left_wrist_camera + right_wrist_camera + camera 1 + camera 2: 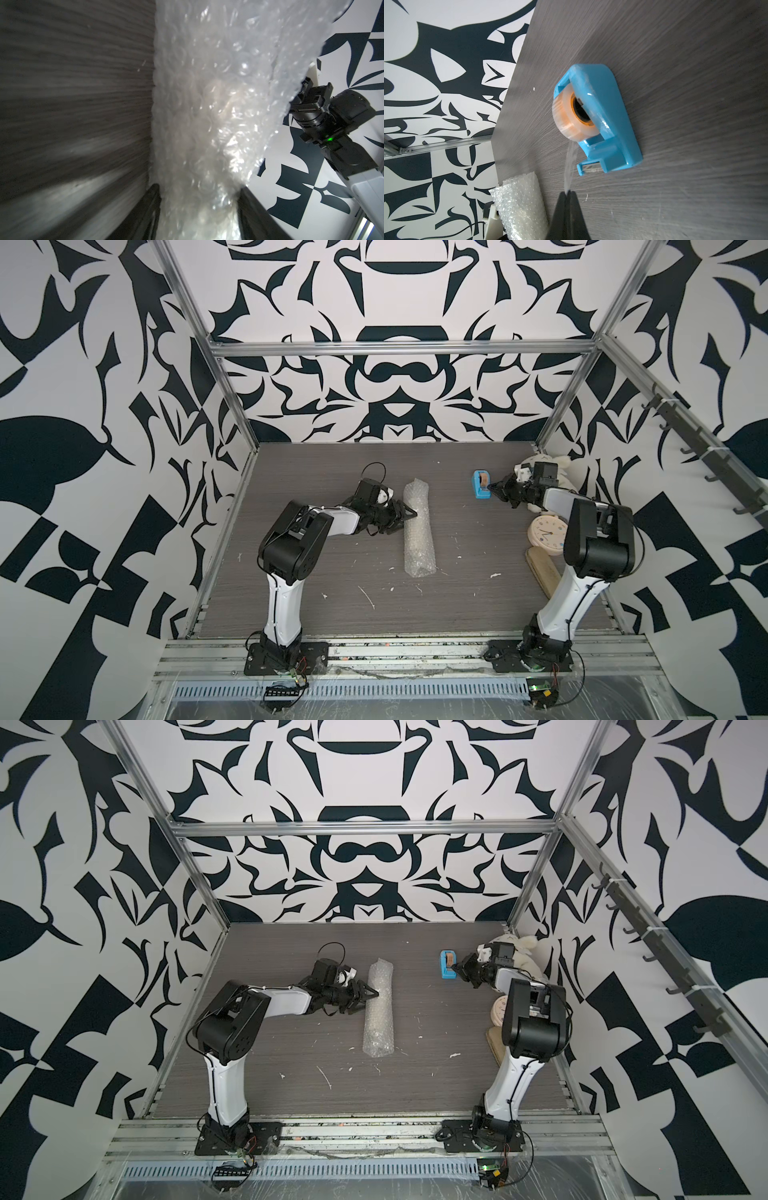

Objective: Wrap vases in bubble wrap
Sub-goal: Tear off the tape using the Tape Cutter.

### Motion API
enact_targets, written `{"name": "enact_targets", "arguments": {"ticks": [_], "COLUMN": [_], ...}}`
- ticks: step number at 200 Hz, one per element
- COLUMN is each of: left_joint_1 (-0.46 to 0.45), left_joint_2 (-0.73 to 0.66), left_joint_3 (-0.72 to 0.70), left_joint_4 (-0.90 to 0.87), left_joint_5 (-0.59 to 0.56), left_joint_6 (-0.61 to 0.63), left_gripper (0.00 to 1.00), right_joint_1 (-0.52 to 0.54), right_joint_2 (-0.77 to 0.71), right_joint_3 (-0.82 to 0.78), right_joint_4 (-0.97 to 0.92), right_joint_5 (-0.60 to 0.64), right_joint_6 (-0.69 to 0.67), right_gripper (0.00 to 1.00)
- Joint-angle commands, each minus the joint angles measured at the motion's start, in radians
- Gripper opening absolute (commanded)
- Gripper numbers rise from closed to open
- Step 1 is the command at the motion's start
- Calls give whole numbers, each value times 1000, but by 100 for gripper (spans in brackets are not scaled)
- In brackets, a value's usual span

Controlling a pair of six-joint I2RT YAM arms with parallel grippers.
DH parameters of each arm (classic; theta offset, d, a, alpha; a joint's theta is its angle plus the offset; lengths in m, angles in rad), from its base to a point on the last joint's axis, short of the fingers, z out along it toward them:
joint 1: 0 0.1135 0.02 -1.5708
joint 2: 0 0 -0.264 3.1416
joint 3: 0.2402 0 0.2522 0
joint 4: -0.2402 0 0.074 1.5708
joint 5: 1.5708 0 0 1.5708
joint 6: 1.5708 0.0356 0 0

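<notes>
The bubble wrap [419, 529] [378, 1006] lies rolled into a long tube on the dark table, running front to back. The vase is hidden; only a faint pale glow shows through the wrap [218, 104]. My left gripper [406, 517] [370, 997] [199, 187] is part open around the far half of the roll from its left side, one finger on each side of it. My right gripper [492, 488] [455, 969] [568, 192] is shut on a clear strip of tape [570, 166] that runs from the blue tape dispenser [482, 485] [447, 965] [608, 116]. The roll's far end [519, 205] also shows in the right wrist view.
A cream plush bunny [552, 466] sits in the back right corner behind the right arm. A round cream clock [546, 533] and a wooden block [542, 572] lie by the right wall. Small white scraps [368, 597] dot the table's front half.
</notes>
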Motion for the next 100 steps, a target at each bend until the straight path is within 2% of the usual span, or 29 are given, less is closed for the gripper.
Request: {"name": "enact_targets", "arguments": {"ticks": [1,100], "left_joint_1": [4,4], "left_joint_2": [16,7], "left_joint_3": [-43,-52], "left_joint_4": [-116,-113], "left_joint_5": [-56,-53], "left_joint_6": [6,10], "left_gripper": [60,60], "right_joint_1": [-7,-18], "right_joint_2": [-65,-200], "right_joint_3": [-30,-190], "right_joint_4": [-5,-23], "right_joint_5": [-45,-42], "right_joint_6": [-11,-49], "right_gripper": [0,0]}}
